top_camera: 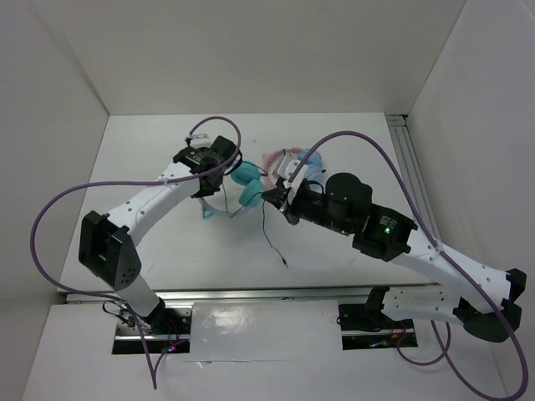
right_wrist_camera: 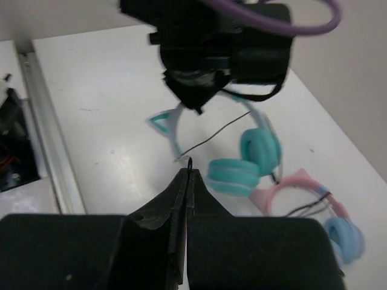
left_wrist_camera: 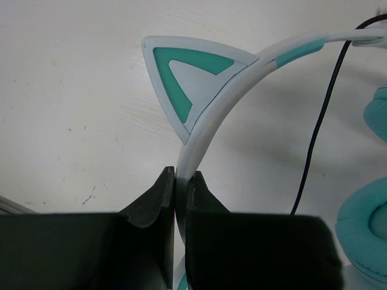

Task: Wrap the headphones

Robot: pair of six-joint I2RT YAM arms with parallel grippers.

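We find left gripper [left_wrist_camera: 180,175] clamped on headband [left_wrist_camera: 208,130], right gripper [right_wrist_camera: 186,175] pinching cable [left_wrist_camera: 315,138], slack trailing beyond its jaws; wrapping apparently begun.

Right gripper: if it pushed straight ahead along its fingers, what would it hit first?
Most likely the left gripper, just beyond the cable the right gripper pinches. The left gripper clamps the headband of the teal headphones; depth is hard to judge.
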